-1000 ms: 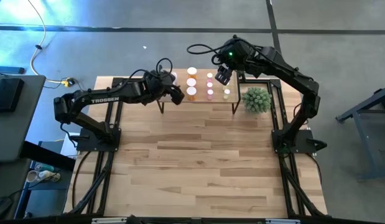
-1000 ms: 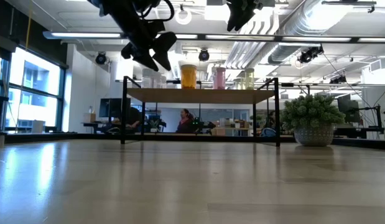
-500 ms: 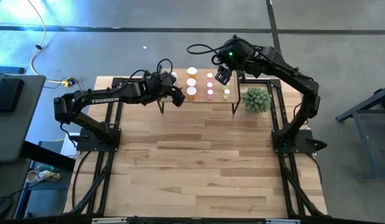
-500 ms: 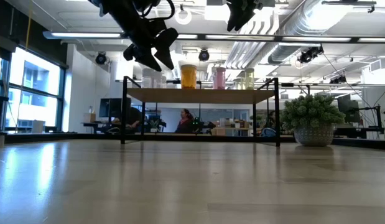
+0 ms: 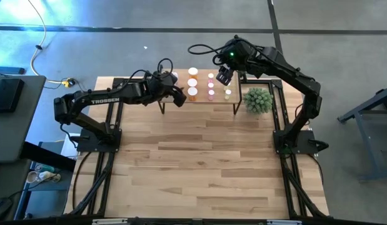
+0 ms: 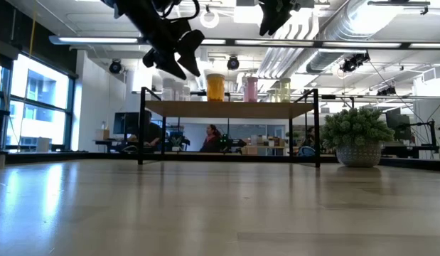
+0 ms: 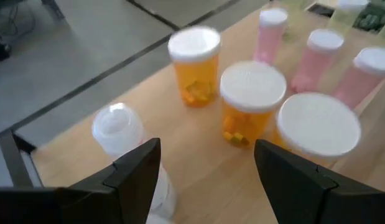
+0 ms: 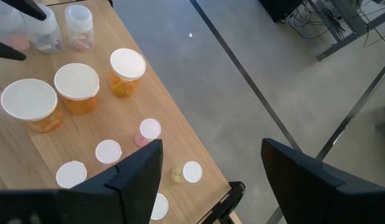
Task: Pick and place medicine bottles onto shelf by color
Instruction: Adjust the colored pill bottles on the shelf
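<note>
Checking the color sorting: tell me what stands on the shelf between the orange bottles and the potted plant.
In the high view, a column of pink bottles follows the orange bottles, then a pale yellow-green bottle near the shelf end before the plant.

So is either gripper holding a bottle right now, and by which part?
Nothing is held. The left gripper and the right gripper both stand open and empty above the shelf.

Two black cabled arms, one lettered TROSSEN.
</note>
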Motion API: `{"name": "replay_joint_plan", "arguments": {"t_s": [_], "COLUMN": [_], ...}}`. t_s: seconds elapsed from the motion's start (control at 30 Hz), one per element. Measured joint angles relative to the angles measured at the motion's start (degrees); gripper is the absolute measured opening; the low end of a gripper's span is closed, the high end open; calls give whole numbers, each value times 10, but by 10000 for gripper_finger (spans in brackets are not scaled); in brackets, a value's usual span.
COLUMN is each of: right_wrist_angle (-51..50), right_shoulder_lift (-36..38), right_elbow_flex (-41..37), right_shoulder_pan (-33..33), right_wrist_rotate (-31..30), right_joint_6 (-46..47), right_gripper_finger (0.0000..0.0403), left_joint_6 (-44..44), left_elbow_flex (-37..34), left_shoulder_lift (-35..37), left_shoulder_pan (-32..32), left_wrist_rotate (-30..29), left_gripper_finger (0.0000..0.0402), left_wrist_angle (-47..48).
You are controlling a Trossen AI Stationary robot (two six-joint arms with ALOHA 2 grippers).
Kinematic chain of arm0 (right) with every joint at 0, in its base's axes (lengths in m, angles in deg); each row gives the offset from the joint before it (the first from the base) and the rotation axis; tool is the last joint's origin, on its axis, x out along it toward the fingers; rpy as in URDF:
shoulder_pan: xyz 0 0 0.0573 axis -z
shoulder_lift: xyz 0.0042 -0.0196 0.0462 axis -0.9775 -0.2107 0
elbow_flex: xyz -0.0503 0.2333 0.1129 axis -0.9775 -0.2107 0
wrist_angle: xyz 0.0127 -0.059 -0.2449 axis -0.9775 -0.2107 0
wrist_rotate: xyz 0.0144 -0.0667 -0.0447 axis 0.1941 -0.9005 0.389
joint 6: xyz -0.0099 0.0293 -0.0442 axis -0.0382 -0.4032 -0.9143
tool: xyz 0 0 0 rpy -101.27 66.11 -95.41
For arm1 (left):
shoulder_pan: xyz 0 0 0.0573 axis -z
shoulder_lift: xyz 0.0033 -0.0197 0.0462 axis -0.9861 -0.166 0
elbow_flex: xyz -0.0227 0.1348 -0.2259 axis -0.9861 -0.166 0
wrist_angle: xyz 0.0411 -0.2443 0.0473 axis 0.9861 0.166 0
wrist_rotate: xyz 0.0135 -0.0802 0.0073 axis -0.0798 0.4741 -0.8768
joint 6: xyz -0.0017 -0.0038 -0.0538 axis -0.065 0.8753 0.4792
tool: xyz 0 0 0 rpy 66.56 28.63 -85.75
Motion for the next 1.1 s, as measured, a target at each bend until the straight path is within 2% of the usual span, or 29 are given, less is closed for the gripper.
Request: {"name": "replay_joint_plan", "arguments": {"t_s": [0.57,1.1], "right_wrist_angle": [0,0], "right_shoulder_lift": [0,0], "right_elbow_flex": [0,0], "right_shoulder_pan": [0,0], "right_wrist_rotate": [0,0], "right_joint_6": [0,1], "right_gripper_finger": [263,264], "left_joint_6": [8,24], "left_elbow_flex": [0,0], "left_shoulder_lift": [1,1], "left_shoulder_pan": [2,-1], "left_wrist_rotate": [9,-10], "left_gripper_finger": [250,250], "left_wrist_angle": [34,49]}}
